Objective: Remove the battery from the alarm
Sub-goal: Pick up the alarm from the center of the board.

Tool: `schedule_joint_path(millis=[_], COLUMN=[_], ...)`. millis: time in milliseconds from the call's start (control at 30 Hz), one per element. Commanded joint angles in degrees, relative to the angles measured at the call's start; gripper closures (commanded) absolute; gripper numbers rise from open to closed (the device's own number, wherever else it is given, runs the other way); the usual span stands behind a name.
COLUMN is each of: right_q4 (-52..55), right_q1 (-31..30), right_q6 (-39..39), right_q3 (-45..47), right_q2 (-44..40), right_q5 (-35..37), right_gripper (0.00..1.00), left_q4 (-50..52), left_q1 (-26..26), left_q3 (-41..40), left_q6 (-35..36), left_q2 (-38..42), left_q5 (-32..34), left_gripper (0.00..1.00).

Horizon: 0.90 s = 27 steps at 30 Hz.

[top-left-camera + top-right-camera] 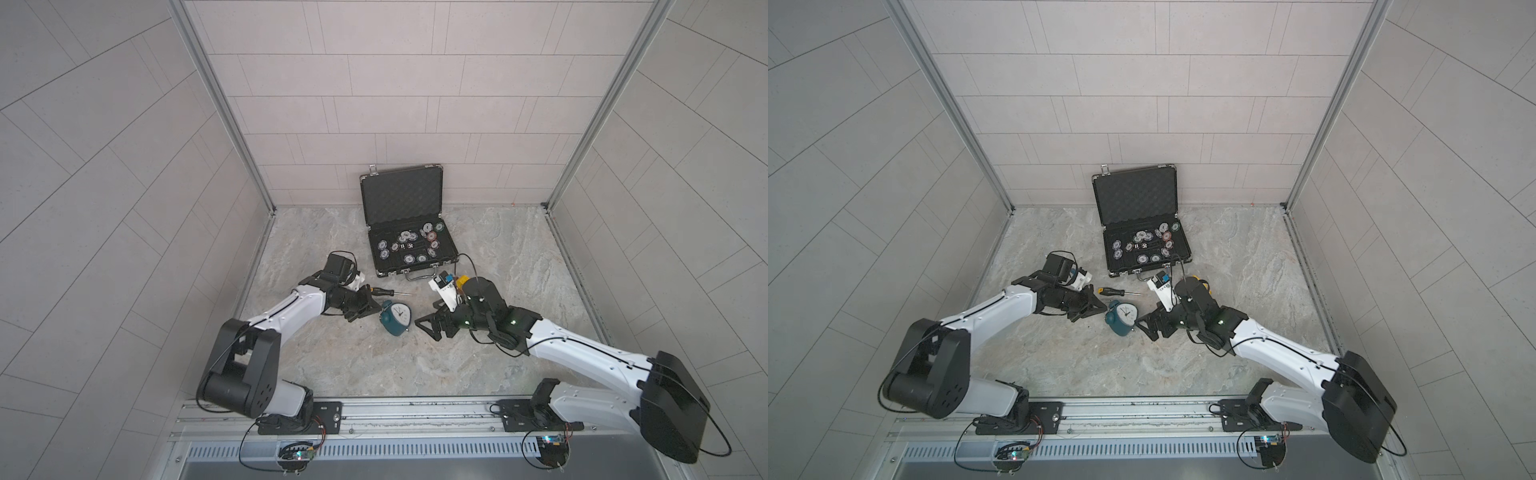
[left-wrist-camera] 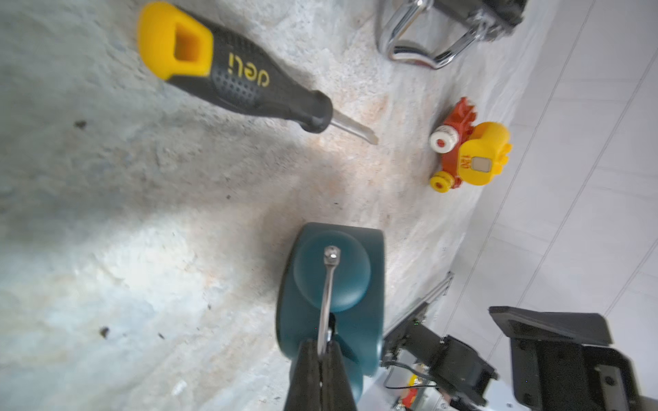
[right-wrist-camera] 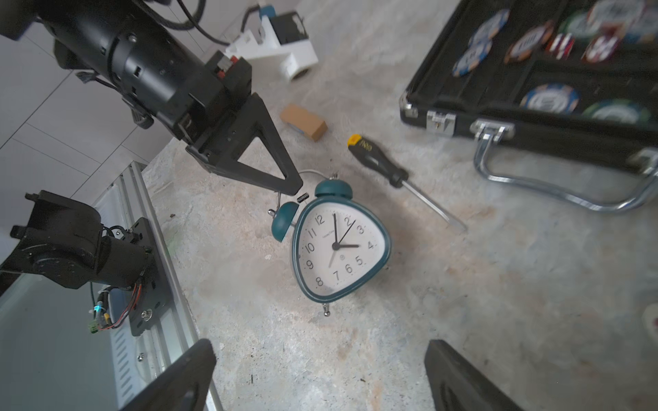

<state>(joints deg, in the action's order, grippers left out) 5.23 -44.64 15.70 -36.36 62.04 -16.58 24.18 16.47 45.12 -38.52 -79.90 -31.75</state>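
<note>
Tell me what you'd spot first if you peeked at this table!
The teal alarm clock sits in the middle of the table, dial facing up, with the left gripper pinching its thin wire handle. Behind it, by the back wall, stands an open black case holding poker chips.

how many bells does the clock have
2, both on the alarm above the 12: the first bell lies nearer the screwdriver, the second bell on the side away from it. None seems hidden.
</note>
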Motion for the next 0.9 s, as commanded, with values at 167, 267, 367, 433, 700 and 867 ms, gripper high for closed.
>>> schedule_joint_path(millis=[167,267,367,433,700,867], right_q4=[-12.9,-12.6,-13.0,-13.7,-9.6,-10.9], right_q1=[-0.4,-3.6,-9.5,-12.7,-16.7,-16.7], right_q6=[-27.8,-28.7,-27.5,-25.9,-21.7,-21.4], right_q3=[7.6,4.4,1.2,-0.6,-9.2,-8.9], right_q2=[-7.3,-1.6,4.6,8.6,22.0,23.6], right_q5=[0.2,0.9,8.2,9.8,26.4,27.4], right_gripper=[0.00,0.00,0.00,0.00,0.00,0.07], left_q4=[13.9,14.2,14.1,14.5,14.5,14.1], left_q1=[0.6,1.1,1.7,2.1,2.8,2.8], left_q3=[3.9,4.7,6.4,7.6,7.9,7.9], left_q6=[-30.0,-37.1,-40.6,-41.1,-41.5,-41.8], left_q2=[4.8,6.8,7.7,7.8,7.4,8.0], left_q5=[1.7,2.4,3.2,3.5,3.4,3.2], left_gripper=[1.00,1.00,1.00,1.00,1.00,1.00])
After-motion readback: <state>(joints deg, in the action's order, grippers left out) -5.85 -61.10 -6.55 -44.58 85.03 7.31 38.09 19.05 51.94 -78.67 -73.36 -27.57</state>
